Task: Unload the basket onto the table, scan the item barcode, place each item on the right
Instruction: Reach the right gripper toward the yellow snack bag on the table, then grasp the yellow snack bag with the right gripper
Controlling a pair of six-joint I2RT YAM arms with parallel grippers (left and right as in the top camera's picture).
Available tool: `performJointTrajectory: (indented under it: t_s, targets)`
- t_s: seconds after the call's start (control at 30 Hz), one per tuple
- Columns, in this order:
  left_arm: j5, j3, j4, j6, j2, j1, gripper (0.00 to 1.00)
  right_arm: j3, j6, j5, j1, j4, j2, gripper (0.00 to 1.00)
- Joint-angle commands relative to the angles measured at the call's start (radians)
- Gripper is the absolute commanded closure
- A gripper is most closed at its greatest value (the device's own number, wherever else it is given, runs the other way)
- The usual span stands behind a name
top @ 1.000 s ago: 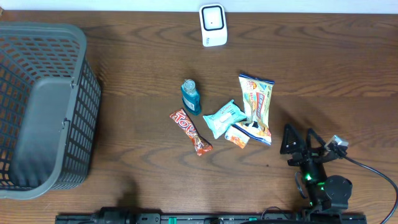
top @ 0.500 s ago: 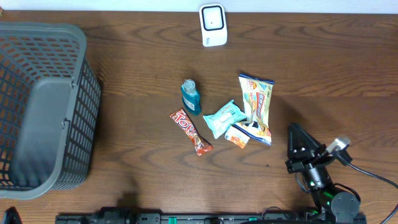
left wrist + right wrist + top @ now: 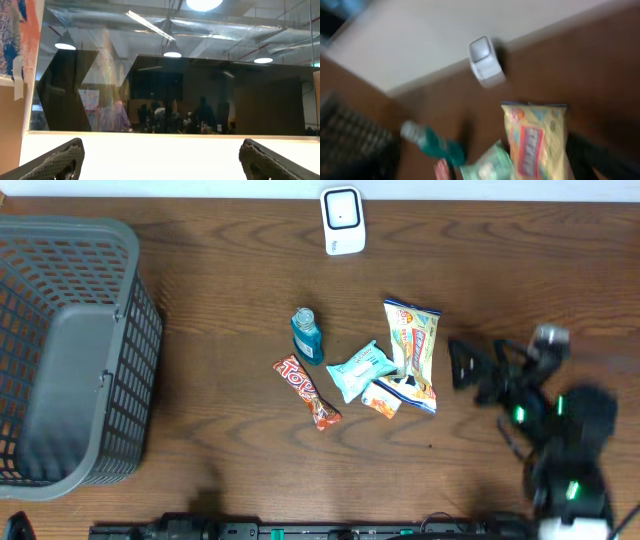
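Note:
The white scanner stands at the table's far edge, also in the right wrist view as scanner. The items lie mid-table: a teal bottle, a red candy bar, a mint-green pack, a yellow snack bag and a small orange packet. My right gripper hovers just right of the snack bag, blurred, open and holding nothing. The blurred right wrist view looks over the snack bag and bottle. My left gripper is open, facing a wall and dark window, mostly out of the overhead view.
A large grey mesh basket fills the table's left side. The right arm's body and cable take up the near right corner. Bare wood lies between the basket and the items.
The right arm has swung from the table's near edge up and back; its gripper now points left at the snack bag. The items have not moved.

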Motion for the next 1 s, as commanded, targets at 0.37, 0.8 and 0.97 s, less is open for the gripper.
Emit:
performJointTrajectory:
  t_s: [0.37, 0.8, 0.97]
  targets:
    - [-0.006, -0.003, 0.009, 0.013, -0.001, 0.004, 0.02, 0.464, -0.032, -0.135, 0.053, -0.330, 0.814, 0.99]
    - [-0.006, -0.003, 0.012, 0.013, -0.001, 0.004, 0.02, 0.463, 0.052, 0.266, 0.253, -0.298, 1.196, 0.99]
    - [-0.006, -0.003, 0.013, 0.013, -0.001, 0.004, 0.02, 0.476, 0.054, 0.366, 0.233, -0.322, 1.212, 0.99]
